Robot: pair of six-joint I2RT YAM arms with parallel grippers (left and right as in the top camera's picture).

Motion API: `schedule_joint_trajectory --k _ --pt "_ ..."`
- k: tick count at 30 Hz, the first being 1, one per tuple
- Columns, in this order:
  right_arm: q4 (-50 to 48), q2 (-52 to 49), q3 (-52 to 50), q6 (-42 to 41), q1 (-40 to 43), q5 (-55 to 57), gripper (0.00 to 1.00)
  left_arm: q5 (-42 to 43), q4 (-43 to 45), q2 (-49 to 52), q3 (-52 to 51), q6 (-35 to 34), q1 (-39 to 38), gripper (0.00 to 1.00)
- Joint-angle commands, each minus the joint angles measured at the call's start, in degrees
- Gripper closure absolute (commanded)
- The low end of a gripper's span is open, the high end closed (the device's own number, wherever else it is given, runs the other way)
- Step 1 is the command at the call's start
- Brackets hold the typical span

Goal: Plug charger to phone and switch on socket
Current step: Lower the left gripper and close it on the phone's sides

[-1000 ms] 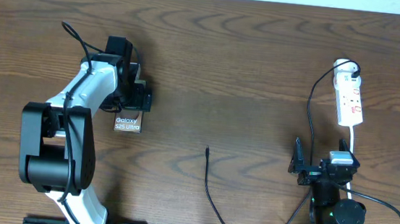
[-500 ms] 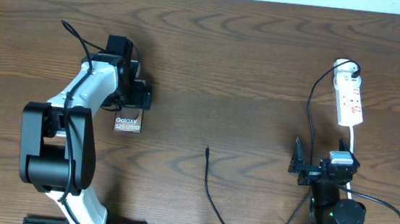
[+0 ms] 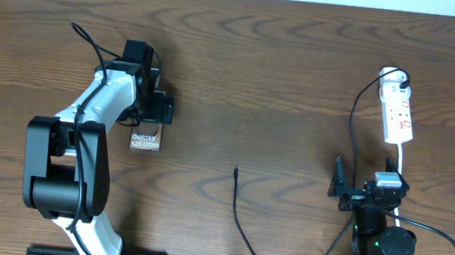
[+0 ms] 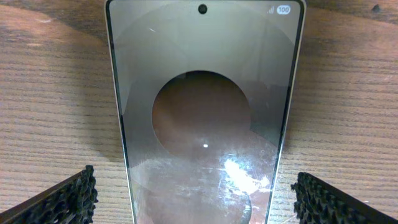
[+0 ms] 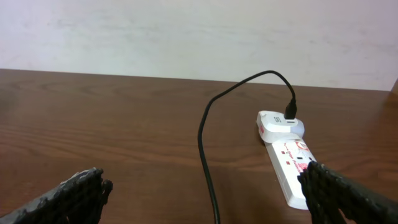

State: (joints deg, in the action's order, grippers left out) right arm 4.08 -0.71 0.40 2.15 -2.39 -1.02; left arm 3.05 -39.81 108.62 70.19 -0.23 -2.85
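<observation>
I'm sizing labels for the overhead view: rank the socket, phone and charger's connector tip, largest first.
1. socket
2. phone, unsure, since the left gripper hides much of it
3. charger's connector tip, clearly smallest

A brown wood-grain table [image 3: 282, 74] is spread across the view; a pale wall [image 5: 186, 31] is seen at 12 o'clock, beyond its far edge.

Upper half of phone [image 3: 144, 142] (overhead view) beneath left tool [image 3: 149, 119]
</observation>
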Motion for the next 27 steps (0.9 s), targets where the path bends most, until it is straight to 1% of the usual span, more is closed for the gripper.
schedule_joint_trajectory --k 1,16,27 --pt "0.2 0.3 -0.1 0.7 -0.7 0.5 0.01 1.6 0.2 0.8 -0.6 -0.9 -0.1 0.02" --pt "0.2 0.3 -0.1 0.7 -0.7 0.5 0.01 1.8 1.6 4.8 -1.0 -0.9 -0.1 0.02" --pt "0.2 0.3 -0.1 0.7 -0.7 0.5 0.01 1.8 1.4 5.0 -1.0 -0.9 -0.1 0.02"
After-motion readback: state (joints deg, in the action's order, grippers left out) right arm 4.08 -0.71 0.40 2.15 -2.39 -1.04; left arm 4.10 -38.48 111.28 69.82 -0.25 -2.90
